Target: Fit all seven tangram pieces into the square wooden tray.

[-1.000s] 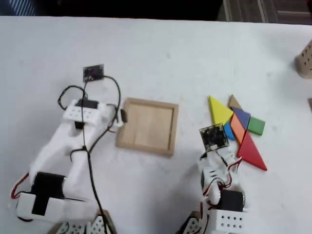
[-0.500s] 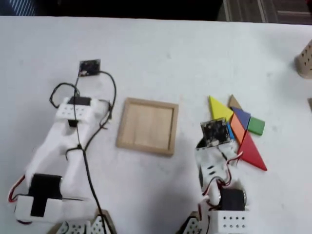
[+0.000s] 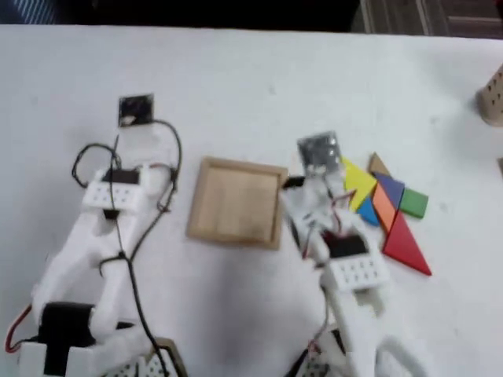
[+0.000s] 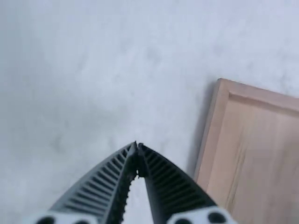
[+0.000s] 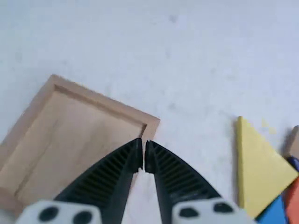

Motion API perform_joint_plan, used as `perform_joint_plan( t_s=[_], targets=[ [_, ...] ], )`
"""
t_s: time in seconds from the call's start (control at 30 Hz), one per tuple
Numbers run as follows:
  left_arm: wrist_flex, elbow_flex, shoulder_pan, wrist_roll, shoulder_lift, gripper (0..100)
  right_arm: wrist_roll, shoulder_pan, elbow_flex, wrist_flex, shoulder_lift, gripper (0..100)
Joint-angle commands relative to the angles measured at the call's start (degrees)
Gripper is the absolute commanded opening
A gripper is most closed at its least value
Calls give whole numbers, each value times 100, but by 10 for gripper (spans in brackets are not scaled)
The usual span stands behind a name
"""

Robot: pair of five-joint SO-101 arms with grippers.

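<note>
The square wooden tray [image 3: 236,166] lies empty at the table's middle. The tangram pieces lie in a cluster to its right: a yellow triangle [image 3: 360,181], a brown piece [image 3: 379,164], a dark blue piece [image 3: 389,188], a green square [image 3: 413,203], an orange piece [image 3: 383,208], a light blue piece [image 3: 367,213] and a red triangle [image 3: 405,243]. My right gripper [image 5: 143,156] is shut and empty over the tray's far right corner [image 5: 148,125], with the yellow triangle [image 5: 259,163] off to one side. My left gripper [image 4: 137,161] is shut and empty over bare table, just outside the tray's left rim [image 4: 210,135].
A wooden block with holes [image 3: 491,98] stands at the table's far right edge. The table's back edge meets a dark floor. White tabletop lies open behind the tray and in front of it between the two arms.
The right arm has swung up and to the left from beside the pieces to the tray's right edge. The left arm has drawn back leftwards from the tray's left rim.
</note>
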Motion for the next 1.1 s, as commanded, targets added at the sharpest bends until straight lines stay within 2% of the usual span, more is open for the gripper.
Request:
perform_joint_plan(
  t_s=[0.0,0.2,0.43,0.53,0.9,1.07],
  targets=[
    [-167,-35,-75,-105,-286,23,-589,13,-695,-585,1191,19],
    [-343,-18,-75,-105,-277,23,-633,321,-1820,-462,2976,17],
    [-519,97,-84,-105,-277,23,-958,426,-3851,1262,4462,17],
    [-659,149,-84,-105,-277,23,-958,374,-4246,1622,4778,17],
    [-686,158,-75,-105,-277,23,-958,-66,-4738,1613,5358,17],
    [-695,158,-75,-105,-277,23,-958,-48,-4818,1675,5314,17]
  ],
)
